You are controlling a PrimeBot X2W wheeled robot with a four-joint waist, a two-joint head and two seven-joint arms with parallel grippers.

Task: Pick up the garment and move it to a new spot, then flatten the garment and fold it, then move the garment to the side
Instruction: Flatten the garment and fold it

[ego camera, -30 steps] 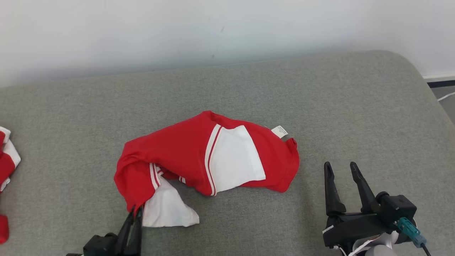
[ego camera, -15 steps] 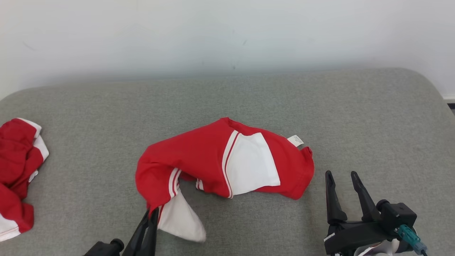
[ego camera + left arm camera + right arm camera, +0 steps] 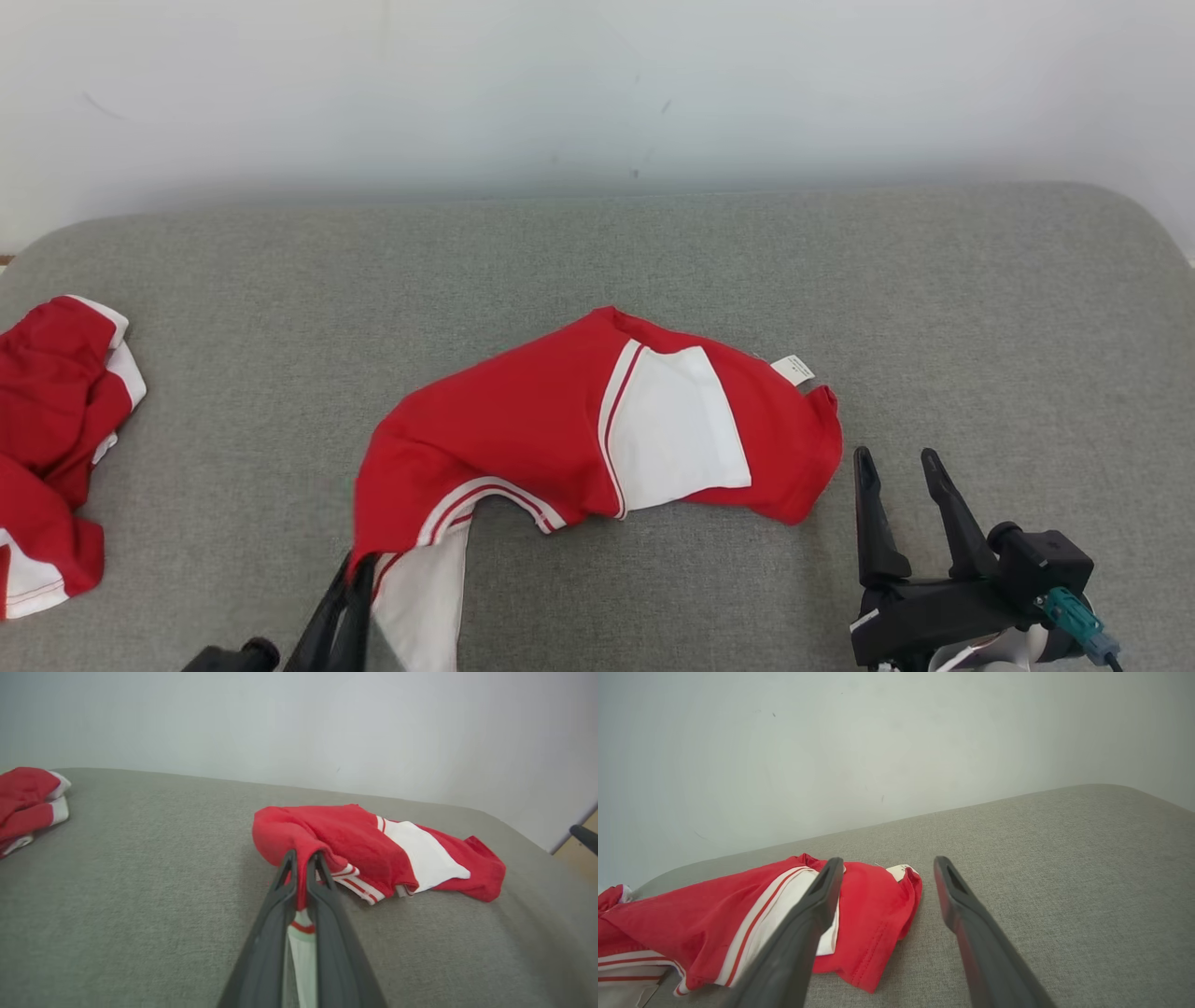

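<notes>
The garment [image 3: 523, 439], red with a white panel, striped trim and a small white label [image 3: 793, 370], lies crumpled in the middle of the grey cushion [image 3: 980, 308]. Its near left corner is pulled up and stretched toward the front edge. My left gripper [image 3: 359, 565] is shut on that red corner, and in the left wrist view the cloth runs between the left gripper's [image 3: 302, 858] fingers. My right gripper [image 3: 898, 457] stands open just right of the garment's right end, touching nothing. In the right wrist view the garment [image 3: 714, 919] lies left of the open right gripper [image 3: 887, 862].
A second, smaller red garment with white panels [image 3: 51, 439] lies bunched at the cushion's far left, also seen as a red heap [image 3: 28, 798] from the left wrist. A pale wall [image 3: 597, 84] stands right behind the cushion. Bare grey cushion spreads to the right and back.
The camera has shifted, sliding the whole scene right and down. My left gripper held the garment's corner and pulled it toward the front edge, stretching the left end and lifting the white flap.
</notes>
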